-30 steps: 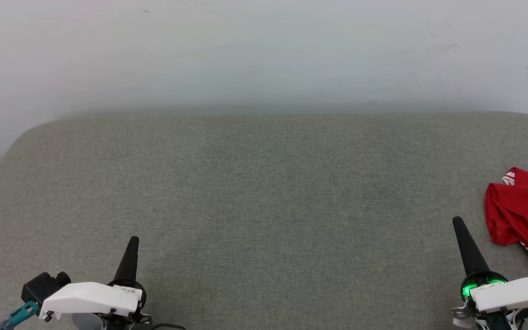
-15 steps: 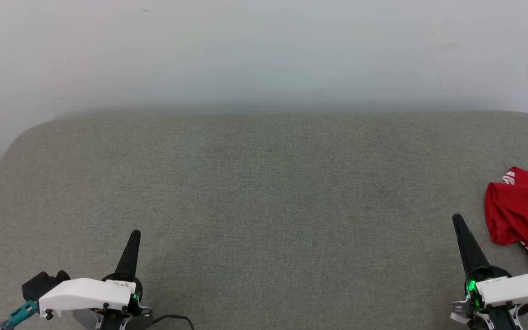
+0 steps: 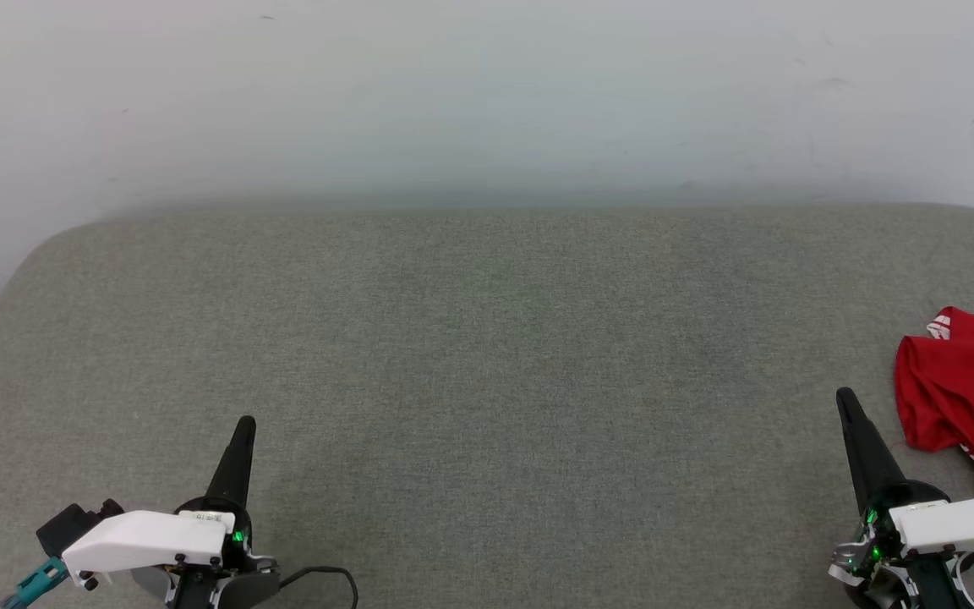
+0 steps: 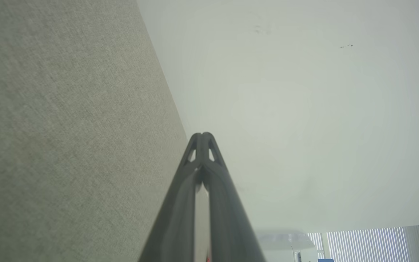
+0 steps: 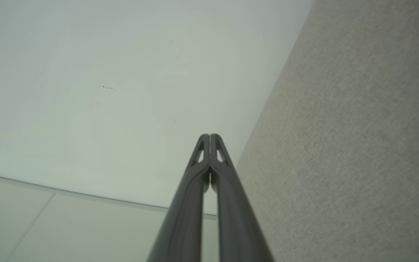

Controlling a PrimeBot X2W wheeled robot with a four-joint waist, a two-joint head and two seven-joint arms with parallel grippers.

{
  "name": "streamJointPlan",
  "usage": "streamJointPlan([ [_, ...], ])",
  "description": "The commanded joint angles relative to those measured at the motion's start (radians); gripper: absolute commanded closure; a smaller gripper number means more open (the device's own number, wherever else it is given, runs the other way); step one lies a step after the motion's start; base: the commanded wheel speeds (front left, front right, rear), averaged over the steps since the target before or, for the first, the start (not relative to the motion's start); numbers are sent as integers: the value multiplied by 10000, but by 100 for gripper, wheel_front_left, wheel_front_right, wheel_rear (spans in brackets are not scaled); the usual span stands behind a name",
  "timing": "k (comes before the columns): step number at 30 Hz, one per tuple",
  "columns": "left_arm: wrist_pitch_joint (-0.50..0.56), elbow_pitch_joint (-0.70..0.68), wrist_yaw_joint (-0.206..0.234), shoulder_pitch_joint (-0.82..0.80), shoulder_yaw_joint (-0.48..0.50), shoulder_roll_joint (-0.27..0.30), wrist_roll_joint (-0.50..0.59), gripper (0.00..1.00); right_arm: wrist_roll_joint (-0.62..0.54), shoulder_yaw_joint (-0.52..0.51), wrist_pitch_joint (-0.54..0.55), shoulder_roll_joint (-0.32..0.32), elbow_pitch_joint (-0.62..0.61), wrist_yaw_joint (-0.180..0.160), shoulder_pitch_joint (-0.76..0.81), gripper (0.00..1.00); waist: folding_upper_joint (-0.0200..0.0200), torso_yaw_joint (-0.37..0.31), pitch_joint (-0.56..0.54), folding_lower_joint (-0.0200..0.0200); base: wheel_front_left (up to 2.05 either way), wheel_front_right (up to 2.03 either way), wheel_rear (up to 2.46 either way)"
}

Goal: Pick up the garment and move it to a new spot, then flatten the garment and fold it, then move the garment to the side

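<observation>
Along the right-hand edge of a broad grey-green fabric-covered surface (image 3: pixel 487 355), a red garment (image 3: pixel 965 397) lies crumpled in a loose heap, partly cut off at the side of the head view. A small patch of red-and-white striped trim shows at the corner of the heap nearest the surface's back edge. Close to the front edge of the surface, on its right side, the right gripper (image 3: pixel 844 396) points toward the back. Its two long dark fingers are pressed together into a single tapering spike with nothing between them, and the tip is just beside the heap but apart from the cloth. Near the front edge on the surface's left side, well apart from the garment, the left gripper (image 3: pixel 243 423) points the same way, likewise clamped together and empty. Each wrist carries a white cover with a small green light. A thin black cable (image 3: pixel 331 577) curls over the surface beside the left wrist. Beyond the rounded back edge of the surface rises a pale wall (image 3: pixel 487 101) with faint scuff marks toward its right side. Both wrist views show the fingertips meeting, with the woven surface running along one side.
</observation>
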Motion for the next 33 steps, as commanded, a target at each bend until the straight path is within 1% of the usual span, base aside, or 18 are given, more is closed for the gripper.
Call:
streamJointPlan([
  [1,75,-5,-95,-193,72,-50,-192,100,203,-16,43,-25,37,-2,-169,100,0,0,2,-1,0,0,0],
  [26,526,99,-335,-342,404,-266,-1848,100,1959,-104,251,38,625,-3,-520,100,0,-11,42,-1,0,0,0],
  [33,583,103,-358,-353,426,-284,-1968,100,2061,-129,257,57,661,-3,-558,100,0,-12,47,-1,0,0,0],
])
